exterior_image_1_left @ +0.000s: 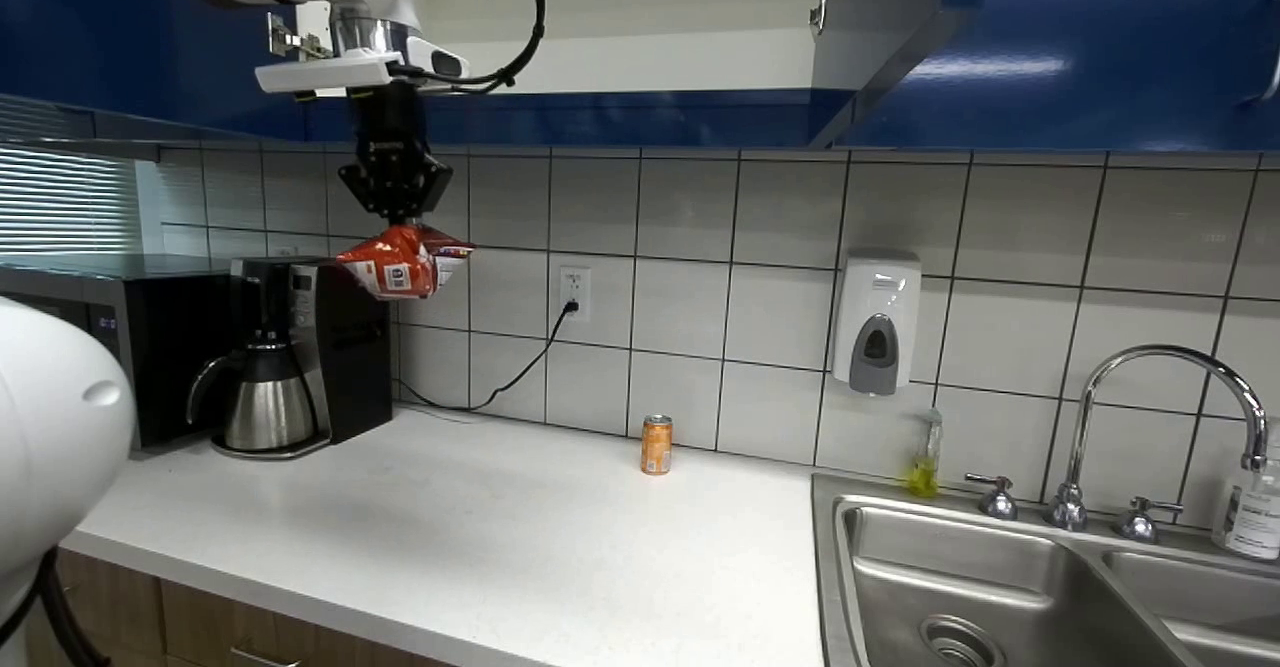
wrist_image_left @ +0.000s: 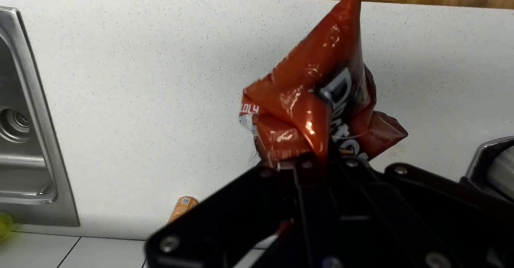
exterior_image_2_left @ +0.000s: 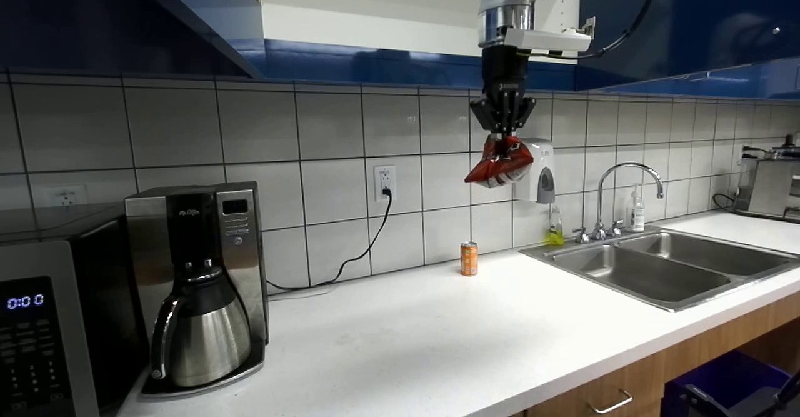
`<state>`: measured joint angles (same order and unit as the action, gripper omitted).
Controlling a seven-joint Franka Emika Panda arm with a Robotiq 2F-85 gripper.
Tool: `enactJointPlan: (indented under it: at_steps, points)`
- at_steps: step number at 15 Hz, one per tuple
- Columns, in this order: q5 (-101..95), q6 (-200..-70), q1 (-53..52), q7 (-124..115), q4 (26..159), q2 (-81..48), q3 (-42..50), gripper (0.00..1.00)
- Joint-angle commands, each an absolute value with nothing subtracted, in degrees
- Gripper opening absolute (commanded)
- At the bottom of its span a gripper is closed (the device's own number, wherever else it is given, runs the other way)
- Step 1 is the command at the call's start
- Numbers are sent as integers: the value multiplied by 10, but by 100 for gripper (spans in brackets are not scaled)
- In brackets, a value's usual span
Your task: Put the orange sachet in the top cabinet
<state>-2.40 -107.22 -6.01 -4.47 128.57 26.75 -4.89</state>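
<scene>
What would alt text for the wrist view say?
A black robot hand grips a crumpled red Doritos sachet above a white counter. A steel sink shows at the left edge; the hand partly hides an orange can.

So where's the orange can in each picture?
In an exterior view: the orange can is below the middle.
In an exterior view: the orange can is below the middle, a bit right.
Wrist view: the orange can is low, left of middle, partly hidden.
Shared landmark: the sink, right of it in both exterior views, left in the wrist view.
</scene>
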Motion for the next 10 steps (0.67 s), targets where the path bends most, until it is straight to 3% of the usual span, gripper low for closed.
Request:
enactJointPlan:
  at_steps: [1,10]
  points:
    - [-34,-1040,-53,-51,1239,260,-63,2]
    - [-49,-1020,-54,-54,1177,261,-84,2]
